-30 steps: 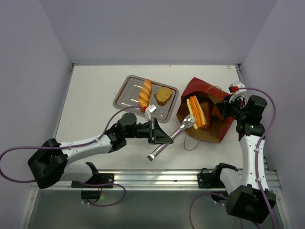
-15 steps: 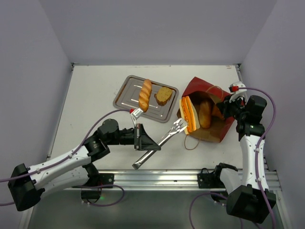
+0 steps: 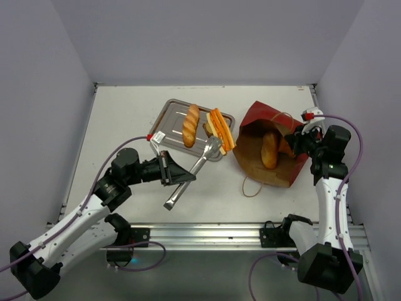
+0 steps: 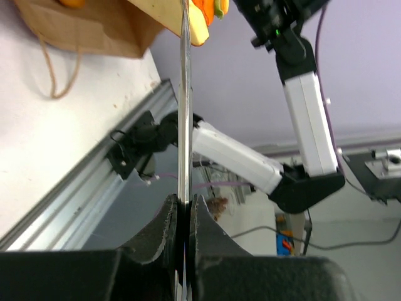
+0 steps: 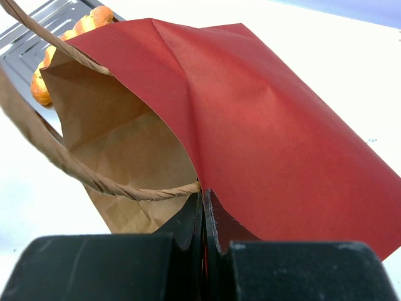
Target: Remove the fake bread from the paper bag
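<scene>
A steel tray (image 3: 165,127) lies flat on my white table (image 3: 119,113), toward the far middle. Tongs (image 3: 190,177) slant from near the table's centre up to the tray's near right corner. Their tips seem to hang over the rim, though I cannot tell whether they touch it. From my left wrist I see them edge-on, running straight up. A metal rail (image 3: 207,233) runs along the near edge. Plain pale lavender walls (image 3: 207,37) close in three sides.

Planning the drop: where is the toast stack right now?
Top view: the toast stack, pinched in the tongs, is over the right end of the steel tray, left of the paper bag.
</scene>
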Controlling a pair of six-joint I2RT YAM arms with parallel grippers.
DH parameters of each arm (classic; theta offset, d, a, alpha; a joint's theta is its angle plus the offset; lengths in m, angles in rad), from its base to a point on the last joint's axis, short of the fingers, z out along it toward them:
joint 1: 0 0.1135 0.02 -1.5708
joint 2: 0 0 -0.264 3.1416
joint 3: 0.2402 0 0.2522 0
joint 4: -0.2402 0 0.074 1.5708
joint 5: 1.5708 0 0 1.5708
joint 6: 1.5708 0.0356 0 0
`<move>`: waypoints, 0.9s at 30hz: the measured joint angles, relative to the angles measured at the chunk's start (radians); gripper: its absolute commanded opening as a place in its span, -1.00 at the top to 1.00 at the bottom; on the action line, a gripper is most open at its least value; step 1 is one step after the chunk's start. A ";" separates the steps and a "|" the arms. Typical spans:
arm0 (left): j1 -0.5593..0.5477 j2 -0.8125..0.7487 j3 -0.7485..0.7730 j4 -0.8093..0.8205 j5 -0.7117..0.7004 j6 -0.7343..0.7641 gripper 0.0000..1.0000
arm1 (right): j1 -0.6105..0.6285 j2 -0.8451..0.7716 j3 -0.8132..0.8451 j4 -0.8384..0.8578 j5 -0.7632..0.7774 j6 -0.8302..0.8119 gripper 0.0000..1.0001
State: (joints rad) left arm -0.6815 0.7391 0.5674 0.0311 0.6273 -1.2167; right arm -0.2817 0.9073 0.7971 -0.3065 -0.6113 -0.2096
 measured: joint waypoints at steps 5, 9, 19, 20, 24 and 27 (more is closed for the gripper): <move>0.098 0.038 0.122 -0.162 -0.002 0.101 1.00 | 0.000 0.000 0.000 0.000 0.000 0.000 0.99; 0.151 0.117 0.240 -0.270 -0.028 0.211 1.00 | 0.000 -0.001 0.000 0.000 0.000 0.000 0.98; 0.246 0.330 0.404 -0.507 -0.234 0.461 1.00 | 0.000 -0.011 -0.001 0.000 0.000 0.000 0.99; 0.251 0.349 0.423 -0.533 -0.262 0.487 1.00 | 0.000 -0.011 -0.001 0.000 0.000 0.000 0.99; 0.262 0.438 0.517 -0.617 -0.391 0.591 1.00 | 0.000 -0.011 -0.001 0.000 0.000 0.000 0.99; 0.267 0.510 0.583 -0.653 -0.490 0.663 1.00 | 0.000 -0.011 -0.001 0.000 -0.001 0.000 0.99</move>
State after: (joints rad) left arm -0.4141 1.2491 1.1507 -0.6220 0.1371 -0.5541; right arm -0.2817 0.8959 0.7963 -0.3065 -0.6125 -0.2100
